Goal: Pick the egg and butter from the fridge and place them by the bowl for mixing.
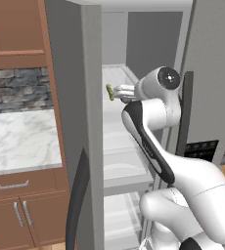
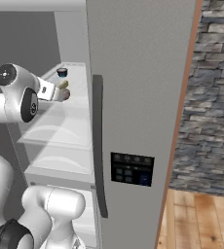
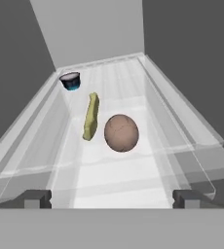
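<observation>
- Claw (image 3: 112,198) sits wide open at the shelf's near edge, holding nothing.
- Egg (image 3: 121,133) is just ahead on the pale fridge (image 2: 133,73) shelf, butter (image 3: 90,116) right beside it on the left.
- Small dark cup (image 3: 70,80) further back left.
- So nothing's picked yet; both pickups and placing by the bowl are left.

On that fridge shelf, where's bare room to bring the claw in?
Bare shelf lies between the open claw and the egg, and along the wall beyond the egg. It's crowded where the butter lies beside the egg, with a small dark cup behind.
</observation>
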Controlling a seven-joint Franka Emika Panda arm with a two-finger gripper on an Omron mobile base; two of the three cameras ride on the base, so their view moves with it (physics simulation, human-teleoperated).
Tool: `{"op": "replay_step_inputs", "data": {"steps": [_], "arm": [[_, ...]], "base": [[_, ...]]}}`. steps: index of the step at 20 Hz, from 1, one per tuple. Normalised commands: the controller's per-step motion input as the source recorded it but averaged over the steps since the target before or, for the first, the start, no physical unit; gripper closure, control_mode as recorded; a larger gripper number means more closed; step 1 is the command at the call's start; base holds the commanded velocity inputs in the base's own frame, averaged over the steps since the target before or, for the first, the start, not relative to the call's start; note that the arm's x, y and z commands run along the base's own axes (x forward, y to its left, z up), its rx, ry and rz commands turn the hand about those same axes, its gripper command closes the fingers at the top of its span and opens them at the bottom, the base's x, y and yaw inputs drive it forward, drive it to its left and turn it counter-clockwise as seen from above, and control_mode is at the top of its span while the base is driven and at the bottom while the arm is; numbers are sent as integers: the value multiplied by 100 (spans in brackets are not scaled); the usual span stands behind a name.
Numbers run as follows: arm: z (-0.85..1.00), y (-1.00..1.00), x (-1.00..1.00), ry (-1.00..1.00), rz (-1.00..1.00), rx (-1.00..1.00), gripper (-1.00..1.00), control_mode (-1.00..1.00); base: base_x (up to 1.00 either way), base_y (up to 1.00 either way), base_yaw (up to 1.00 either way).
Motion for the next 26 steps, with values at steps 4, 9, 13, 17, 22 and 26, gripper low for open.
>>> {"op": "replay_step_inputs", "data": {"steps": [4, 9, 13, 17, 22, 26], "arm": [[0, 0, 25, 0, 0, 0, -100, -100], [0, 0, 42, 0, 0, 0, -100, -100], [0, 0, 47, 0, 0, 0, -100, -100], [0, 0, 47, 4, 0, -1, -100, -100], [0, 0, 45, 7, 0, -4, -100, -100], [0, 0, 42, 16, 0, -9, -100, -100]], "base": [[0, 0, 0], [0, 0, 0], [0, 0, 0], [0, 0, 0], [0, 0, 0], [0, 0, 0]]}}
